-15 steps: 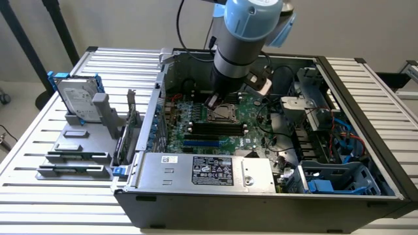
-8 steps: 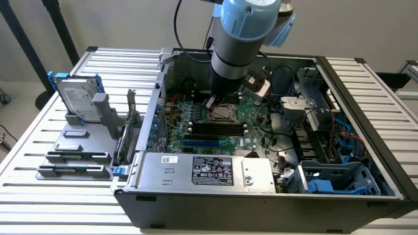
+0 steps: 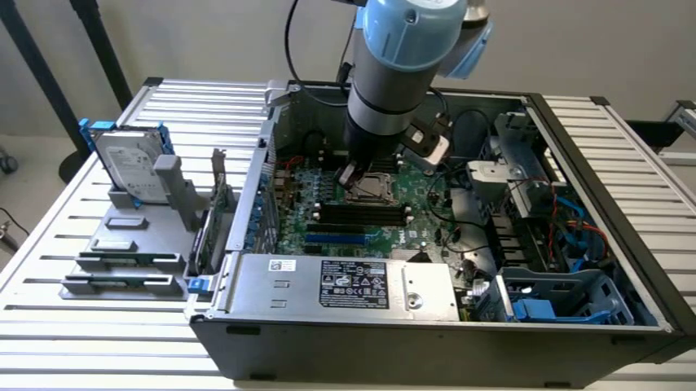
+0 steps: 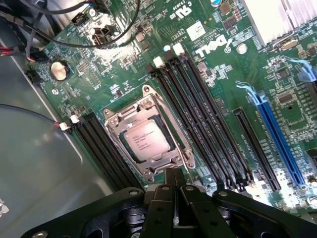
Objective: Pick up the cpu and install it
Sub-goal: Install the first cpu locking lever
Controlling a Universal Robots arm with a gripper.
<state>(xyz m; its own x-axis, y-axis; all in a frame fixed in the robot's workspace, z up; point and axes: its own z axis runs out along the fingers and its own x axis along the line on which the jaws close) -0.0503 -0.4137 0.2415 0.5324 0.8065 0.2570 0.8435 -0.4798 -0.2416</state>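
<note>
Looks like install's basically done: cpu (image 4: 144, 140) sitting in the socket (image 4: 148, 171), tool (image 4: 174, 174) closed and empty just beside it.

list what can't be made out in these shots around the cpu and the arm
- Exterior view: the cpu socket is partly hidden by the arm, so the chip cannot be seen clearly from there.
- Wrist view: the print on the cpu is too small to read.
- Wrist view: whether the cpu is fully seated or the socket frame latched cannot be told.
- Wrist view: the gripper is cut off by the picture's edge.
</note>
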